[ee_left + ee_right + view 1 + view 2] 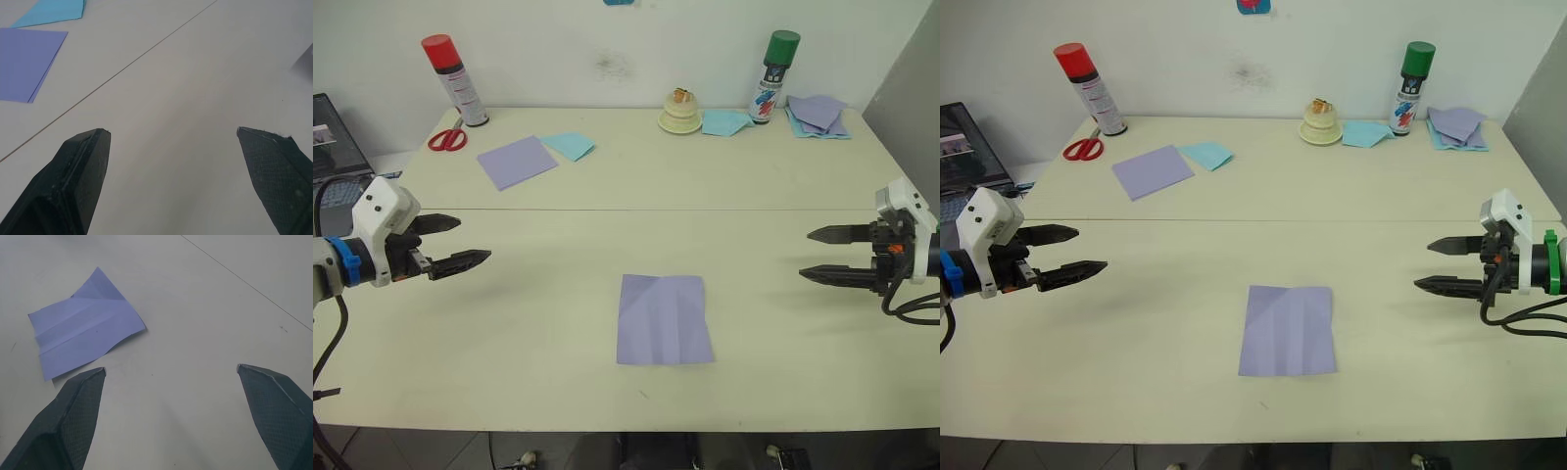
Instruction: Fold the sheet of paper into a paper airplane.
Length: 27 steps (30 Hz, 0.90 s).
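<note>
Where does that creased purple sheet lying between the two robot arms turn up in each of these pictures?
Left eye view: the sheet of paper lies flat, low and central on the table.
Right eye view: low and central again.
Left wrist view: only a corner, at the right edge; the purple paper on the left is the smooth uncreased square.
Right wrist view: beyond the left pincer.
Shared landmark: the table's seam line.

The dark object (335, 137) at the tabletop's (558, 294) far left corner is cut off by the frame edge, but it is an open laptop. The label on the green-capped spray can (771, 76) is too small to read. What sits atop the small cream dish (681, 110) is unclear.
</note>
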Motion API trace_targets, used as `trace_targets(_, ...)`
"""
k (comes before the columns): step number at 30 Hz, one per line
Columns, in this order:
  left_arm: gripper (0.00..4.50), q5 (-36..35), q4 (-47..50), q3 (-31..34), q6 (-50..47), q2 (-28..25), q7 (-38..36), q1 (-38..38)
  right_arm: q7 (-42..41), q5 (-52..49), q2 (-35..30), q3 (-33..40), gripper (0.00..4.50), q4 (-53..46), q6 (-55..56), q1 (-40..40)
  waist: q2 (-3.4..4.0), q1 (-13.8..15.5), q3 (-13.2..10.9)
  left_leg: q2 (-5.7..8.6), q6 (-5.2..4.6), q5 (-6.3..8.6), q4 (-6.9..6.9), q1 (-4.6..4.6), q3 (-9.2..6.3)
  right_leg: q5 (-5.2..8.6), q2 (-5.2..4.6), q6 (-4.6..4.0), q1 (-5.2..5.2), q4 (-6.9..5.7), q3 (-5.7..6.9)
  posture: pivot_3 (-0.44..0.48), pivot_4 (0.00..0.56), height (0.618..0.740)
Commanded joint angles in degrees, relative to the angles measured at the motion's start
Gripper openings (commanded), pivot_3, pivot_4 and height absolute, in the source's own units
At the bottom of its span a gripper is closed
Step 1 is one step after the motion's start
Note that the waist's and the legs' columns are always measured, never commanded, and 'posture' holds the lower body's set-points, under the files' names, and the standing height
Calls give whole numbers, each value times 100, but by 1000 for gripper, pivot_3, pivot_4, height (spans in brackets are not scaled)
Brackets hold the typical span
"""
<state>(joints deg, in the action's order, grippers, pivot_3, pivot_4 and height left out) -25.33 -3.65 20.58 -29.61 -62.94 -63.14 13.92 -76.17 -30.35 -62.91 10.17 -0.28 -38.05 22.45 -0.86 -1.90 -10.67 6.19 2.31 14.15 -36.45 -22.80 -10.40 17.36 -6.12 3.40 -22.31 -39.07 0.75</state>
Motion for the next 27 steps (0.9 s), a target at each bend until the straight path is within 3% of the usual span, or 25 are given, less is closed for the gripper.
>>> trace_targets(1, 4500, 133, -48, 36, 203, -132, 18, 135, 32, -110, -100, 257, 4483, -193, -14, -36, 0, 0, 0, 0, 0, 0, 0, 0, 0, 0, 0, 0, 0, 0, 0, 0, 150, 740)
trace_targets(20, 4500, -73, 23, -19, -374, -55, 53, 503, 173, -214, -92, 352, 4483, -380, -234, -135, 0, 0, 0, 1, -1, 1, -16, -3, 1, -3, 2, 4, 1, -3, 1, 0, 150, 740)
trace_targets(26, 4500, -462, 831, -287, -831, 539, 461, 746, 709, -45, 283, 212, 4483, -452, -131, -109, -2, 8, 2, 1, -2, 1, -31, -5, 1, -11, 2, 11, 5, -4, -2, 0, 150, 740)
trace_targets(27, 4126, -562, 1111, -425, -917, 768, 593, 819, 835, -15, 390, 179, 4500, -518, -104, -131, -2, 15, 2, 2, -2, 1, -37, -7, 0, -14, 2, 12, 6, -3, -3, 0, 150, 740)
